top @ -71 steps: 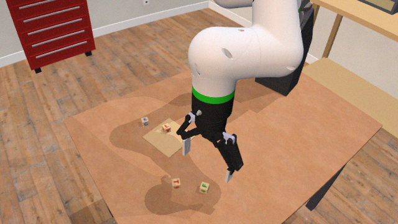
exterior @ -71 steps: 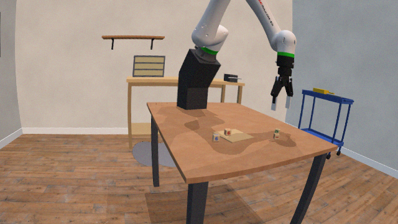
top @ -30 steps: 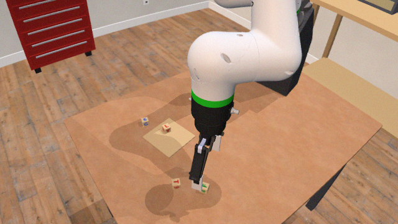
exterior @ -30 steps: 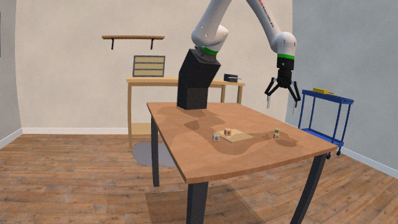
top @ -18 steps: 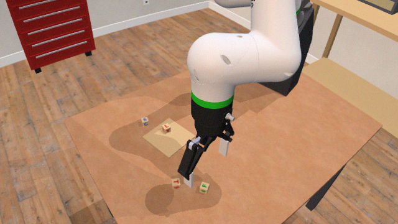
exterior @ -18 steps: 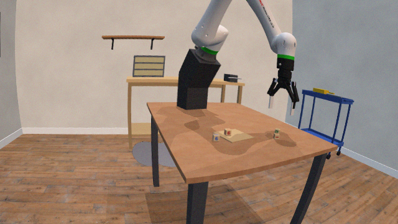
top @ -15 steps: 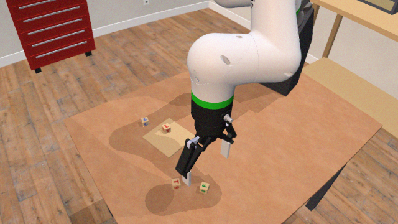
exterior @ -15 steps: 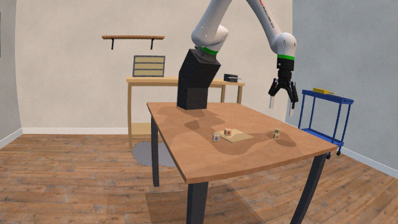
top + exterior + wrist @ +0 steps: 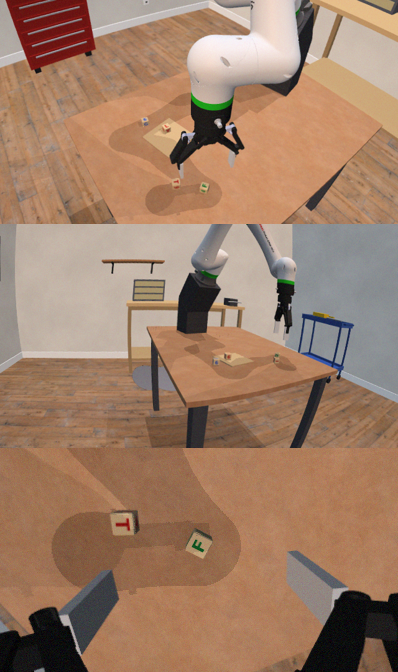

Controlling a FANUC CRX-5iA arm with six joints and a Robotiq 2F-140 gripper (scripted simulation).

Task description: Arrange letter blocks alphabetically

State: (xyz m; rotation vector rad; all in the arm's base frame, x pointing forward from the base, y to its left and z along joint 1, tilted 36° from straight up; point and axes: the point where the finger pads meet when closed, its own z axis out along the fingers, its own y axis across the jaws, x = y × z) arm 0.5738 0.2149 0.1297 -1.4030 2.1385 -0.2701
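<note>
Top view: gripper (image 9: 206, 171) (image 9: 281, 335) (image 9: 200, 576) above the table (image 9: 280, 149) (image 9: 249, 382) (image 9: 270, 513), fingers wide apart, nothing between them; T block (image 9: 176, 183) (image 9: 276, 360) (image 9: 123, 523) and F block (image 9: 204, 187) (image 9: 277, 355) (image 9: 199, 544) off the mat (image 9: 158, 141) (image 9: 239, 359), near each other, letters up; L block (image 9: 166, 128) (image 9: 227, 356) on the mat; fourth block (image 9: 145, 121) (image 9: 216, 361) just beside the mat, on the table; gripper hides one side of the mat; exterior view: blue cart (image 9: 339, 336) beyond the table; wrist view: both letters turned differently.
</note>
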